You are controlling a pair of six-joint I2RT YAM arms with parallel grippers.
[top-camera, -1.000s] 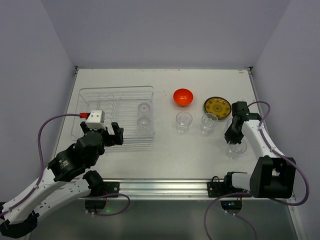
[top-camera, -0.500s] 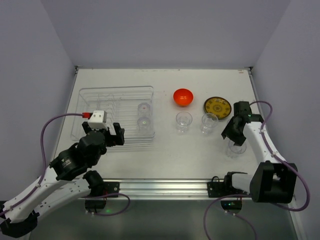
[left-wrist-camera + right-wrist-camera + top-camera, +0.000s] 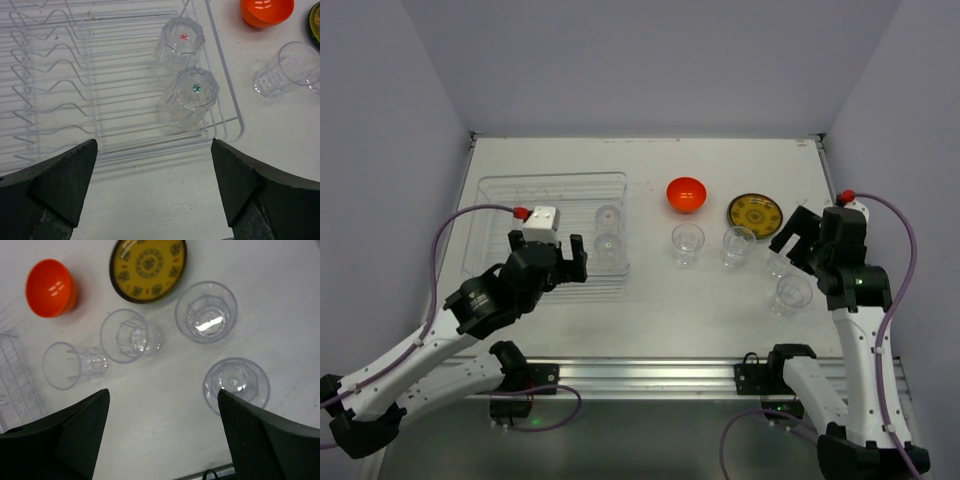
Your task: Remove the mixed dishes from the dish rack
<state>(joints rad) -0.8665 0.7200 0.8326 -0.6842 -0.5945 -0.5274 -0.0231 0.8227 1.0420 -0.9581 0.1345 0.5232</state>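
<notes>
The clear dish rack (image 3: 520, 200) stands at the left and holds two upturned glasses (image 3: 608, 215) (image 3: 608, 248). My left gripper (image 3: 550, 258) hangs open and empty over the rack's near edge (image 3: 150, 150), with both glasses (image 3: 184, 42) (image 3: 194, 95) just ahead of it (image 3: 153, 142). The orange bowl (image 3: 687, 194), the yellow patterned plate (image 3: 754, 212) and several upright glasses (image 3: 130, 336) (image 3: 206, 311) stand on the table at the right. My right gripper (image 3: 162, 391) is raised above them, open and empty. One glass (image 3: 236, 385) stands by its right finger.
The rack's wire dividers (image 3: 50, 85) fill its left part. A metal rail (image 3: 650, 372) runs along the table's near edge. Walls close the table in at the left, back and right.
My right gripper has opened, left a glass standing at the near right, and lifted up and back. The left arm has moved forward and right toward the rack's two glasses.
</notes>
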